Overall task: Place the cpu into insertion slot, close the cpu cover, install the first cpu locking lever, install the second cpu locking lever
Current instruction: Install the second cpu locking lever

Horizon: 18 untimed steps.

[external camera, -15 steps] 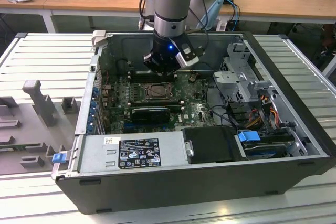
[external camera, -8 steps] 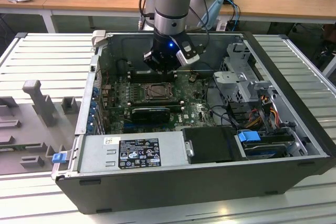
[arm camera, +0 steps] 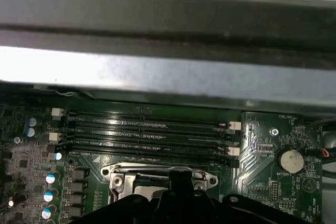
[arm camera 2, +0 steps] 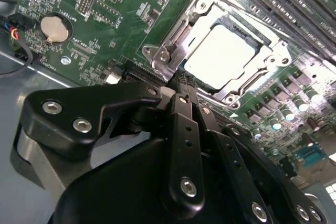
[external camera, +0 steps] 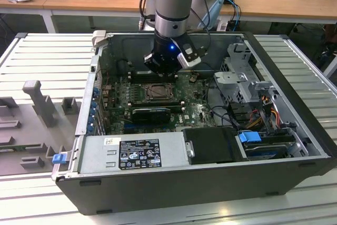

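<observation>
The cpu (arm camera 2: 220, 56), a pale silver square, lies flat in the insertion slot (external camera: 157, 93) on the green board. The cpu cover (arm camera 2: 206, 7), a silver metal frame, lies down around it, and the chip shows through its window. My gripper (arm camera 2: 180, 85) is shut with its two black fingers pressed together and nothing between them. Its tips sit at the frame's edge near one corner of the socket. In the exterior view the gripper (external camera: 164, 71) hangs low inside the open case, just behind the socket. The first wrist view has the gripper (arm camera: 176, 179) over the cover's edge (arm camera: 122, 171).
Long black memory slots (arm camera: 147, 135) run just beyond the socket, below the case's metal wall (arm camera: 168, 77). A coin cell (arm camera 2: 54, 29) sits on the board to one side. A black card (external camera: 151, 113), the power supply (external camera: 131, 154) and the drive cage with cables (external camera: 247, 85) crowd the case.
</observation>
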Each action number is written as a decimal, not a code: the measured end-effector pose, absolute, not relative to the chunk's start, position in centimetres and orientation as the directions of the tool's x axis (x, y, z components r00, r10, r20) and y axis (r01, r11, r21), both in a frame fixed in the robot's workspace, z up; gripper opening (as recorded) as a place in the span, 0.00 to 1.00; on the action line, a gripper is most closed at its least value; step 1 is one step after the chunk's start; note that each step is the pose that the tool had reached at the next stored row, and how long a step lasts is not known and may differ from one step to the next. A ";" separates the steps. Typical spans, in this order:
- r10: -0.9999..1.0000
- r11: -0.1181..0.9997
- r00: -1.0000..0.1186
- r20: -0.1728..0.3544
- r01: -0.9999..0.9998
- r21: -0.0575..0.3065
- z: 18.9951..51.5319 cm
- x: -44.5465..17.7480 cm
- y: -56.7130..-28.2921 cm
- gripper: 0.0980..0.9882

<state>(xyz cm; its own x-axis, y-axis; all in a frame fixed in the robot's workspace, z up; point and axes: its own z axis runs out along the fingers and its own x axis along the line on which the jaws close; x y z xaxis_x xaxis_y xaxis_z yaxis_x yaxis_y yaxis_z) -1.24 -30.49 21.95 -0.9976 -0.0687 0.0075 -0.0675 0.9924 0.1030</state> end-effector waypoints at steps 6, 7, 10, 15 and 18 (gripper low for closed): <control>-0.069 0.992 -0.998 0.007 -0.068 0.103 23.2 -1.2 -30.5 0.01; -0.069 0.992 -0.998 0.008 -0.068 0.103 23.2 -1.2 -30.6 0.01; -0.069 0.992 -0.998 0.008 -0.067 0.103 23.2 -1.3 -31.1 0.01; -0.069 0.992 -0.998 0.008 -0.068 0.103 23.2 -1.3 -31.2 0.01; -0.069 0.992 -0.998 0.008 -0.068 0.103 23.2 -1.3 -31.2 0.01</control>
<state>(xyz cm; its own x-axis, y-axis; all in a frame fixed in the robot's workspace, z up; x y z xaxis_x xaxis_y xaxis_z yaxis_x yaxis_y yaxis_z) -1.25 -31.23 23.21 -0.9976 -0.0686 0.0075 -0.0675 0.9924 0.1029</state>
